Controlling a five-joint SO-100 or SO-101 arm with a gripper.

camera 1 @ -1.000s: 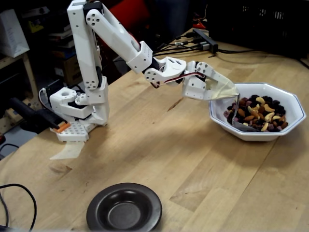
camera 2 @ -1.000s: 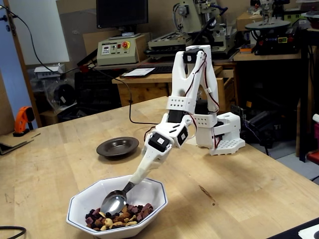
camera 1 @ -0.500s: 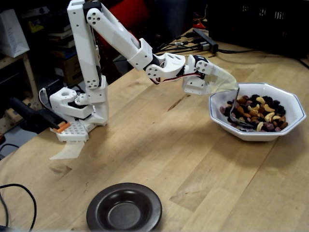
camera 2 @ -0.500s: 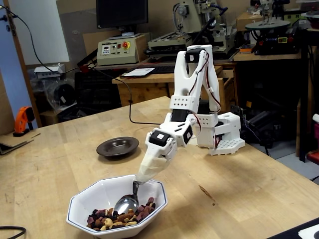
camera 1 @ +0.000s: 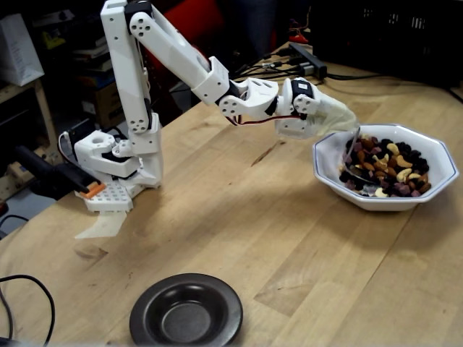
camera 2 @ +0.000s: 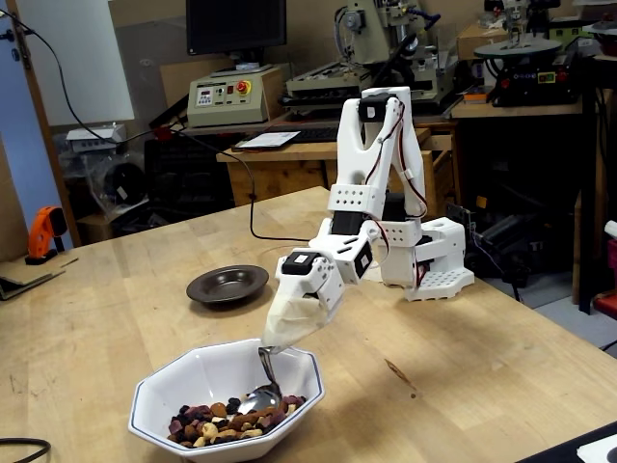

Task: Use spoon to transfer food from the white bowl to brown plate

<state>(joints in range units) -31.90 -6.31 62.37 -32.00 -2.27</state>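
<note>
The white bowl stands at the right of a fixed view and at the front in another. It holds the food, a mix of almonds, cashews and dark pieces. My gripper is wrapped in pale material and leans over the bowl's rim. It is shut on the spoon, whose handle comes out of the wrap. The spoon's bowl rests in the food. The brown plate is empty, apart from the bowl, on the near table edge.
The arm's base is clamped at the table's left side. A power strip with cables lies at the back. A black cable loops at the front left corner. Bare wood lies between bowl and plate.
</note>
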